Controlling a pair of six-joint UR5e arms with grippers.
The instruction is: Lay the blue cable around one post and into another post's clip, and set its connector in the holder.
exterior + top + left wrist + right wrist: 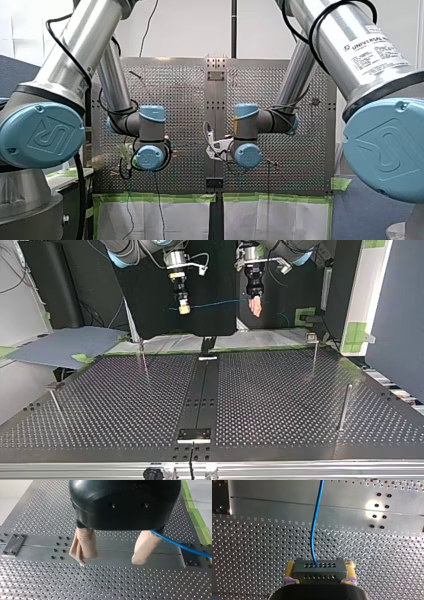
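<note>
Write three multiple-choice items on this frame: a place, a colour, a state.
1. Where is the connector? A in the holder; B in my right gripper; C flat on the table.
2. What colour are the pads of my left gripper? A yellow; B beige; C black.
3. How does the blue cable run? A around a post; B coiled on the table; C through the air between both grippers.
Key: B, the right wrist view shows it clamped between yellow pads; B, the left wrist view shows beige; C, the top view shows it strung gripper to gripper.
</note>
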